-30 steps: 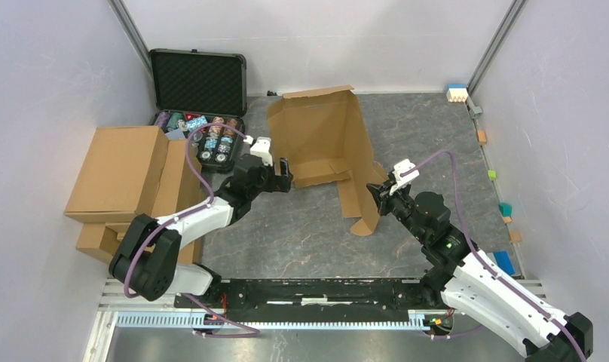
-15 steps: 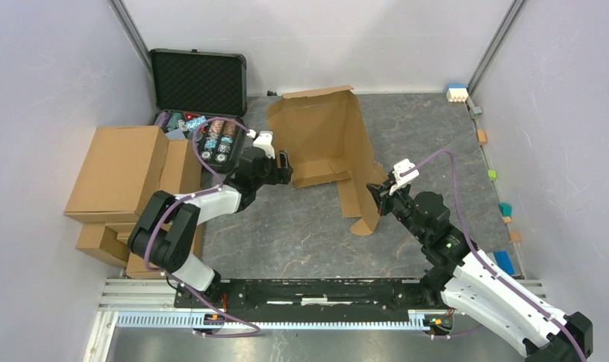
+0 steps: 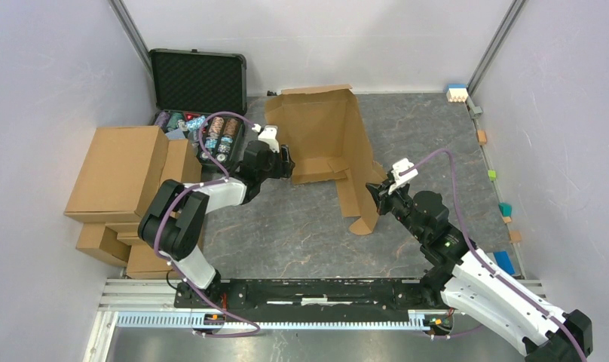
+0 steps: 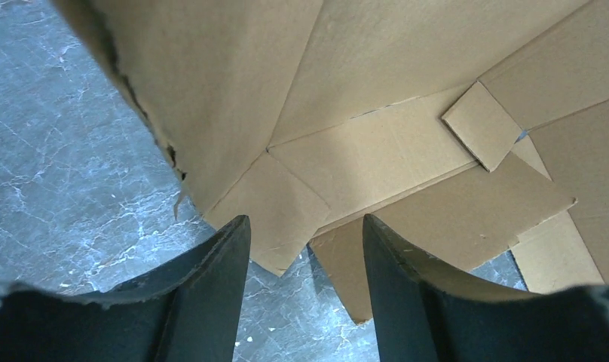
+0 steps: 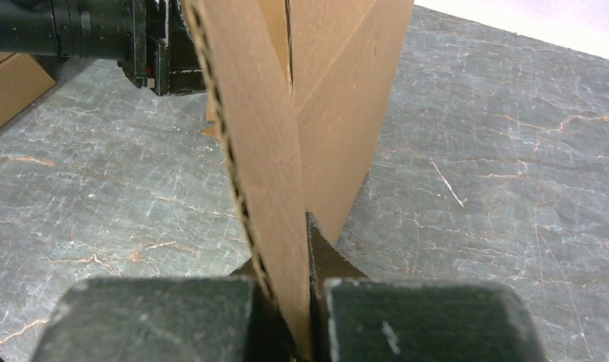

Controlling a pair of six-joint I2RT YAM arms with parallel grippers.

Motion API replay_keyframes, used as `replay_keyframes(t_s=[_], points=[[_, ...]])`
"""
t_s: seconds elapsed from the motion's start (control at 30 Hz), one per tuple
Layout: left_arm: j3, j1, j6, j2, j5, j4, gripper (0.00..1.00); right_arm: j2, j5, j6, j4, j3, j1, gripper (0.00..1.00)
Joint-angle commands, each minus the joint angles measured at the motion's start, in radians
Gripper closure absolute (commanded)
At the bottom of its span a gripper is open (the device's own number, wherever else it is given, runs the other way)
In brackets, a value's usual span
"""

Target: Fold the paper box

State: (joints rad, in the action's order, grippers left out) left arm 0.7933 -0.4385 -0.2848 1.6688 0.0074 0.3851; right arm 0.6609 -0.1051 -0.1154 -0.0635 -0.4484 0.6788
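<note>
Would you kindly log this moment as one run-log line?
paper box: half-folded, panels upright | right fingers: shut on its edge | left fingers: open, at corner flap

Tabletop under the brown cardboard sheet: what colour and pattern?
The tabletop is grey, marbled with thin pale and rusty veins; right wrist view shows it best.

Brown cardboard box (image 3: pixel 324 132), half-folded, panels upright; one flap pinched in the right gripper (image 5: pixel 298 302), a bottom corner just before the left gripper (image 4: pixel 305 237).

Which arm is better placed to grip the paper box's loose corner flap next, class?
Left: the left end effector, open, faces that flap of the paper box; the right end effector grips a panel.
</note>
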Motion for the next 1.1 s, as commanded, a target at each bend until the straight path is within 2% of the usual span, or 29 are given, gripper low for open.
replay_keyframes(t_s=[0.0, 0.2, 0.3, 0.43, 0.47, 0.53, 0.6, 0.67, 0.73, 0.83, 0.97, 1.07], points=[[0.022, 0.004, 0.019, -0.017, 0.023, 0.041, 0.38, 0.010, 0.010, -0.010, 0.008, 0.014, 0.001, 0.99], [-0.041, 0.008, -0.002, -0.093, 0.029, 0.028, 0.29, -0.001, -0.016, -0.007, 0.018, 0.013, 0.002, 0.97], [-0.085, 0.013, -0.029, -0.150, -0.046, 0.018, 0.20, -0.015, -0.038, -0.007, 0.032, 0.011, 0.002, 0.97], [-0.182, 0.034, -0.048, -0.224, -0.077, 0.118, 0.13, -0.029, -0.042, -0.008, 0.040, 0.007, 0.002, 0.94], [-0.190, 0.050, -0.069, -0.229, -0.063, 0.126, 0.12, -0.029, -0.039, -0.011, 0.045, 0.004, 0.002, 0.89], [-0.186, 0.081, -0.107, -0.223, -0.013, 0.123, 0.12, -0.027, -0.033, -0.011, 0.061, -0.013, 0.002, 0.70], [-0.197, 0.099, -0.144, -0.230, 0.065, 0.126, 0.12, -0.029, -0.040, -0.003, 0.104, -0.043, 0.002, 0.47], [-0.225, 0.100, -0.175, -0.273, 0.084, 0.125, 0.12, -0.029, -0.077, 0.013, 0.148, -0.096, 0.002, 0.27], [-0.250, 0.099, -0.215, -0.326, 0.081, 0.091, 0.12, -0.017, -0.123, 0.026, 0.206, -0.169, 0.003, 0.16], [-0.277, 0.098, -0.261, -0.414, 0.075, -0.010, 0.13, 0.026, -0.201, 0.054, 0.308, -0.316, 0.002, 0.08], [-0.326, 0.099, -0.313, -0.528, 0.071, -0.099, 0.14, 0.093, -0.249, 0.088, 0.388, -0.495, 0.002, 0.02], [-0.349, 0.096, -0.336, -0.561, 0.068, -0.127, 0.14, 0.197, -0.249, 0.138, 0.447, -0.660, 0.002, 0.02]])
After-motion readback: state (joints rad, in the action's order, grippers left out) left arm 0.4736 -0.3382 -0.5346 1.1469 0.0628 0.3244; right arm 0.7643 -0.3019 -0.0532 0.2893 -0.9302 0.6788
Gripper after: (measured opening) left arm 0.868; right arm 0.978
